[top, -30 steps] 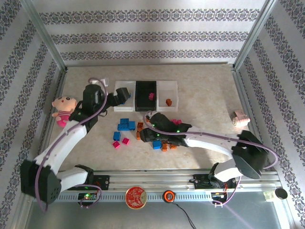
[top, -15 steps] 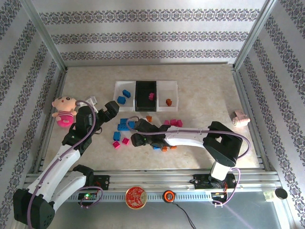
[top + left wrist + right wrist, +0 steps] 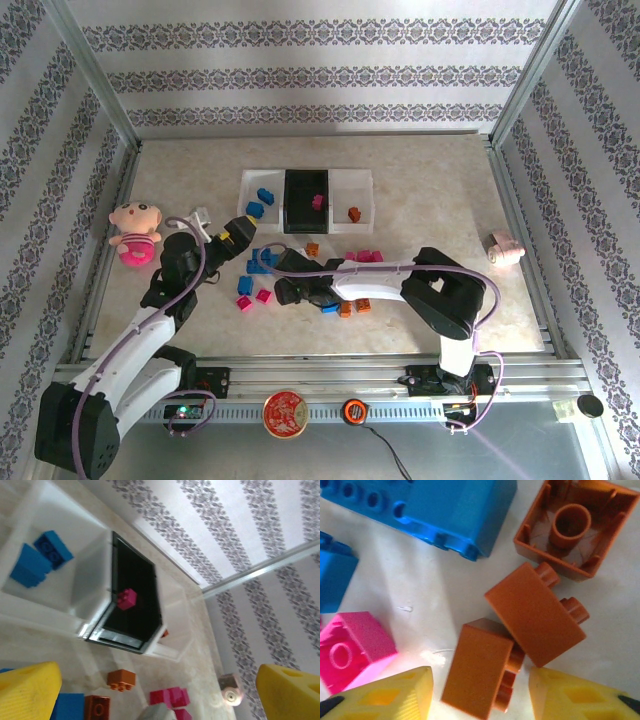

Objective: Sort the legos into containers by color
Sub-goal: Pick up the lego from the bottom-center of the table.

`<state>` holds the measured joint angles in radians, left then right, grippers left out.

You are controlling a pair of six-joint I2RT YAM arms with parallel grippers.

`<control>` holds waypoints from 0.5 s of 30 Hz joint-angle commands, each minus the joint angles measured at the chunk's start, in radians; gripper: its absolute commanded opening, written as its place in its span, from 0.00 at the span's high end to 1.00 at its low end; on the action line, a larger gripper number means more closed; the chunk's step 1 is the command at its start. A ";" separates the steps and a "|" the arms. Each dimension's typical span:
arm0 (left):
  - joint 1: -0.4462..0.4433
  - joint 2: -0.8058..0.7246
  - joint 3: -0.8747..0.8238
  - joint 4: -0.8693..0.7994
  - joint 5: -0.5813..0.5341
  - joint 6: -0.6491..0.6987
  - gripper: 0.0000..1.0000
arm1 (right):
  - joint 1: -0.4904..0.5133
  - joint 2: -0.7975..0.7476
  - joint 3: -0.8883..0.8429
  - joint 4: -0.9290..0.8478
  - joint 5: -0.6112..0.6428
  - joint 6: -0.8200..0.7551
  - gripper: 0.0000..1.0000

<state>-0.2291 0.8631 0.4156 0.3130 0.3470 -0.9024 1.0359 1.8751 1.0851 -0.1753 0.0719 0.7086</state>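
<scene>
A: Where are the right fingers (image 3: 380,700)?

B: Down among the loose legos (image 3: 262,262) on the tabletop (image 3: 430,180), left of centre; they stand apart on either side of 1 orange brick (image 3: 477,672) lying on its side; a gap shows at each side, so they grip nothing.

A: What lies around it?

B: A 2nd orange brick (image 3: 535,615) right against it; a 3rd orange brick (image 3: 575,527) beyond, hollow side up; a blue brick (image 3: 450,510) and a magenta brick (image 3: 352,650) near.

A: And the left fingers (image 3: 27,690)?

B: Spread wide and empty, above the tabletop just in front of the containers (image 3: 305,178).

A: What do the bins hold?

B: 3 joined in a row; 2 blue in the left white bin (image 3: 246,188); 1 magenta in the black bin (image 3: 292,205); 1 orange in the right white bin (image 3: 366,195).
</scene>
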 commanded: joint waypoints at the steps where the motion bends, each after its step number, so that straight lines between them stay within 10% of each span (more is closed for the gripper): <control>1: 0.014 0.013 0.049 0.083 0.092 0.005 0.00 | -0.011 0.022 0.024 -0.008 0.016 0.012 0.55; 15: 0.021 0.058 0.039 0.186 0.120 -0.037 0.00 | -0.040 -0.273 -0.164 0.078 -0.231 -0.103 0.80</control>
<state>-0.2256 0.9176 0.4507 0.4206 0.4419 -0.9253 1.0191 1.7008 0.9577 -0.1280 -0.0593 0.6472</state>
